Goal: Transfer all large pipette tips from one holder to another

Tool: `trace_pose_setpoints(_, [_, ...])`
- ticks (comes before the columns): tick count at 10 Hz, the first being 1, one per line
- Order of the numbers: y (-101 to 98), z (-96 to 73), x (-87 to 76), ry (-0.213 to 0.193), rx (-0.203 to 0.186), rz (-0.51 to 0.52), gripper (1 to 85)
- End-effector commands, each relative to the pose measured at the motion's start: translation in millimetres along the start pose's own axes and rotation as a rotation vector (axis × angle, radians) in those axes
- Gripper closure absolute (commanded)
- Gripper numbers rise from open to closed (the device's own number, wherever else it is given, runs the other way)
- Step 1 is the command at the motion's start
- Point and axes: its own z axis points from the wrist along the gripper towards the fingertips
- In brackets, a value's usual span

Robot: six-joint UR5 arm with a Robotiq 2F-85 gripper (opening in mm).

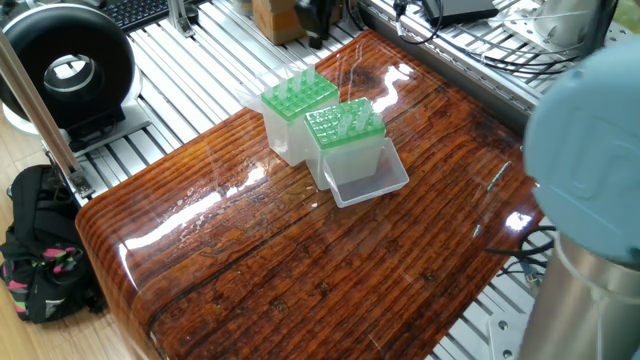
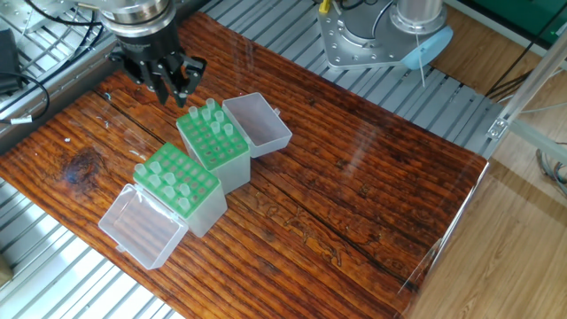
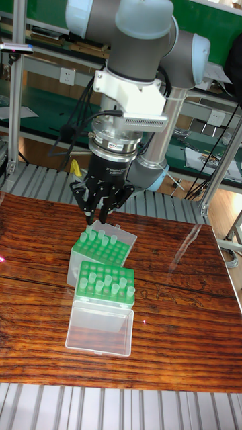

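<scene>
Two clear holders with green racks stand side by side on the wooden table. The far holder [image 2: 213, 142] [image 3: 101, 250] [image 1: 345, 125] and the near holder [image 2: 177, 183] [image 3: 106, 282] [image 1: 298, 97] both carry several large pipette tips [image 2: 211, 113] [image 3: 107, 287], upright whitish cones. My gripper [image 2: 172, 86] [image 3: 98, 216] hangs just above the far holder's back corner, fingers pointing down and close together. Whether a tip sits between them does not show.
Each holder's clear lid lies open beside it, one lid [image 2: 258, 124] [image 1: 366, 184] at the far holder and another lid [image 2: 142, 227] [image 3: 101, 329] at the near one. Slotted aluminium rails [image 2: 292, 44] surround the wooden table [image 2: 354, 177]. A metal arm base [image 2: 372, 40] stands at the back.
</scene>
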Motion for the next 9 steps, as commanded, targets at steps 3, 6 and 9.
trace_pose_setpoints(3, [1.9, 5.9, 22.5, 0.045, -0.005, 0.023, 53.0])
trace_pose_setpoints(6, [-3.5, 7.6, 19.2, 0.031, 0.022, -0.027, 52.7])
trace_pose_setpoints(9, [-14.3, 6.9, 19.7, 0.034, 0.065, -0.021, 52.7])
